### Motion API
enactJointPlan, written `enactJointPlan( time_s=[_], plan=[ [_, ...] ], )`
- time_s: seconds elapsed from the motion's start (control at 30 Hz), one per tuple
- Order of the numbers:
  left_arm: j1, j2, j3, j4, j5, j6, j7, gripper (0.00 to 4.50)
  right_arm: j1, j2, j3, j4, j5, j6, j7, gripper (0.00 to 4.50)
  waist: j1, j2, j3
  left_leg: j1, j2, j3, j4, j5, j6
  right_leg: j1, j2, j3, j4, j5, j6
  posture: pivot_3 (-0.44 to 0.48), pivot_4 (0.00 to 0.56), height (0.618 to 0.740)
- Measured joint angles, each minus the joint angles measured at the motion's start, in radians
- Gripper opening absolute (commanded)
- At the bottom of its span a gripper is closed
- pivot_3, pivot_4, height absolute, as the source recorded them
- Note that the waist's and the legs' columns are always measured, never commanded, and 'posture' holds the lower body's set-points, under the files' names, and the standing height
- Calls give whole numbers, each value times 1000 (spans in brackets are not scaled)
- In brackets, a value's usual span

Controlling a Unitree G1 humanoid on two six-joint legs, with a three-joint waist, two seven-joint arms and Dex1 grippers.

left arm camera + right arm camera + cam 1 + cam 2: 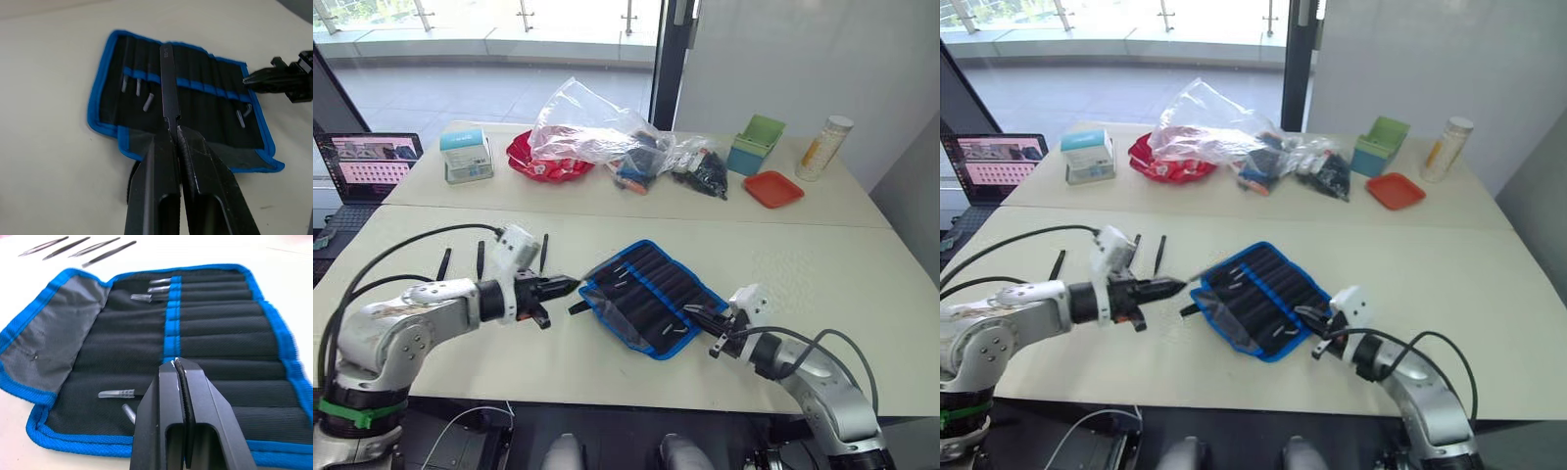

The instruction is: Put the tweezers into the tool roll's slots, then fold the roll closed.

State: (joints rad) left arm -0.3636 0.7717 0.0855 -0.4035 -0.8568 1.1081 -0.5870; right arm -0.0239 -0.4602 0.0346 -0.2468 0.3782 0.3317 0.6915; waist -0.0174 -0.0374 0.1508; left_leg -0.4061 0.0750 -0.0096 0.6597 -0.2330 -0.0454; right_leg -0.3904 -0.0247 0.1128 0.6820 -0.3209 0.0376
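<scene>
At frame left, the left gripper (pixel 570 285) pinches one of the tweezers (pixel 167 81) just over the open tool roll (pixel 651 294) at centre. Lower right, the right gripper (pixel 690 315), fingers pressed together, rests on the slots (pixel 220 328).

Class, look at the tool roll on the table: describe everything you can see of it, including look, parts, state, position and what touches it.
The tool roll lies unrolled and flat on the pale table, set diagonally between the two arms. It looks like black woven fabric with bright blue edging and a blue band across a row of narrow slots. A grey flap folds out at one end. Several clear-capped tips poke from slots. The right tool rests at its edge; the left tool holds a tweezer over it.
</scene>
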Motion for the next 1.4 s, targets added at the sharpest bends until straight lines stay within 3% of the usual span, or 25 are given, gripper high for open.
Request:
enactJointPlan(
  time_s=[0.5,1.1,1.4],
  plan=[
    [-243,-67,-257,107,129,179,57,0,-20,26,27,47,-81,3,-73,20,3,0,0,0,-3,-1,0,0,0,2,0,3,0,0,0,0,150,717],
    [-336,-170,-359,206,281,152,24,0,-2,41,27,16,-88,21,-110,20,3,0,0,0,-4,-2,0,0,0,2,0,4,0,0,1,0,150,717],
    [-388,-243,-445,345,389,35,-26,0,1,38,34,-7,-94,52,-123,20,4,0,0,0,-5,-3,1,0,0,3,0,5,0,0,1,0,150,717]
  ],
)
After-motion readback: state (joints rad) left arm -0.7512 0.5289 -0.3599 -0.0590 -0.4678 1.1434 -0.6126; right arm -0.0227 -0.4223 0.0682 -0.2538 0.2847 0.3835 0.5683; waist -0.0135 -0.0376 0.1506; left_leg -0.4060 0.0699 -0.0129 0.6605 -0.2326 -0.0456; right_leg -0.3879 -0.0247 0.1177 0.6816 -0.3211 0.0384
